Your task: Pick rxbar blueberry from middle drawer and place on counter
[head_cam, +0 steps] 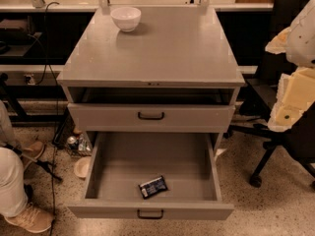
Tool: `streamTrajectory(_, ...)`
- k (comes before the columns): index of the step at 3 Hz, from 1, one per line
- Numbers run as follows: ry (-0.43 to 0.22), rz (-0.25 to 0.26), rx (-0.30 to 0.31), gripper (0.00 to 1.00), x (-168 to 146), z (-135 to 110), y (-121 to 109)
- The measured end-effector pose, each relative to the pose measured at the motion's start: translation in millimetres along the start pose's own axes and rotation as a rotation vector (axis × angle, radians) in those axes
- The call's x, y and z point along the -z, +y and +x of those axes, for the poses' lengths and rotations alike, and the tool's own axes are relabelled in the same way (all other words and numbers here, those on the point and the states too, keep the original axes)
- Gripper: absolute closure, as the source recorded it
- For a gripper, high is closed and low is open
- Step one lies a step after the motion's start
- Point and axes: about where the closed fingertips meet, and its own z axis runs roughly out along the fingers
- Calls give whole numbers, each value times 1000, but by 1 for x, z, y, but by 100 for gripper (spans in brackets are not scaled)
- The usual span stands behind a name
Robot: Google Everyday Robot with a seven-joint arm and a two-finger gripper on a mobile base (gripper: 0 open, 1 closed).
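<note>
The rxbar blueberry (pixel 153 186), a small dark blue bar with white print, lies flat on the floor of the middle drawer (pixel 147 156), near its front wall and a little right of centre. The drawer is pulled fully out, with its black handle (pixel 150 214) at the front. The counter (pixel 152 48) is the broad grey top of the cabinet above. My gripper (pixel 289 102) hangs at the right edge of the view as white and cream parts. It is to the right of the cabinet, level in the view with the counter's front edge, well away from the bar and holding nothing I can see.
A white bowl (pixel 126 17) stands at the counter's back left. The other drawer above is partly open. A black office chair (pixel 275 132) is at the right. A person's leg and shoes (pixel 19 200) are at the lower left, with cables and small items on the floor.
</note>
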Motion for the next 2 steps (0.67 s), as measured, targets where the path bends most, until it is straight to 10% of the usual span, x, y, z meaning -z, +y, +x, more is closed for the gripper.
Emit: streamTrajectory(2,-9,-16,6,0,-5,-2,3)
